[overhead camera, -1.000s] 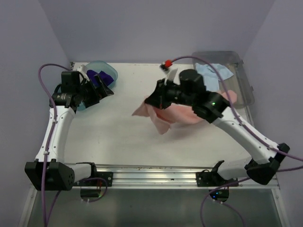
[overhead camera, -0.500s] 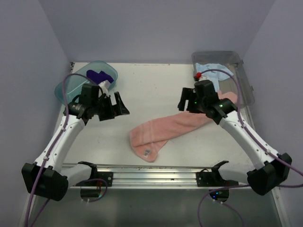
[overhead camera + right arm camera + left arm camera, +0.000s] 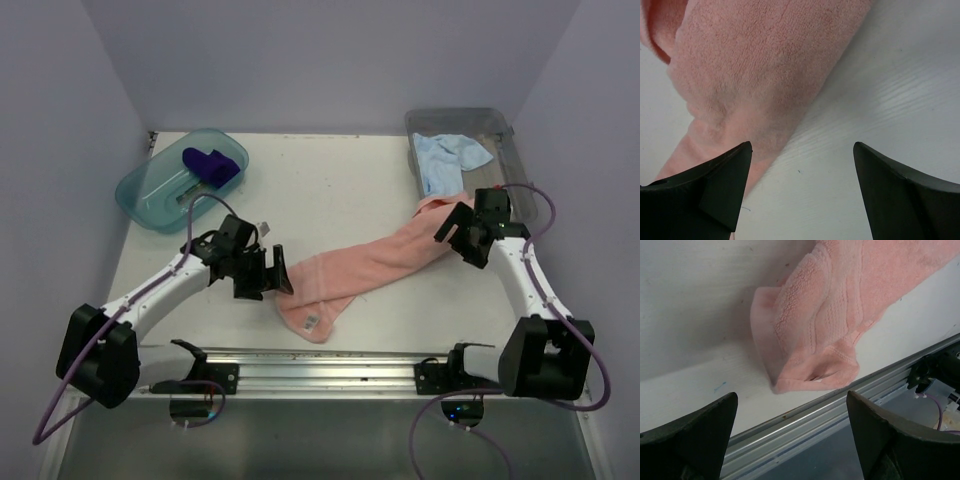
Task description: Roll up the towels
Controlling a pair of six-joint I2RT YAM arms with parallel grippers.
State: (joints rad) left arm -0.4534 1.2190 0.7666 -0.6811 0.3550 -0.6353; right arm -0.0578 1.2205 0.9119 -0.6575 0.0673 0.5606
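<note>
Pink towel (image 3: 370, 262) stretched between left tool (image 3: 274, 282), right tool (image 3: 455, 232); both spread

White arms (image 3: 150, 290), black joints (image 3: 545, 355), purple cables (image 3: 61, 400)

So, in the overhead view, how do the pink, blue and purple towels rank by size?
1. pink towel, laid out long
2. light blue towel, crumpled
3. purple towel, bunched small
Folding hides their true sizes.
</note>
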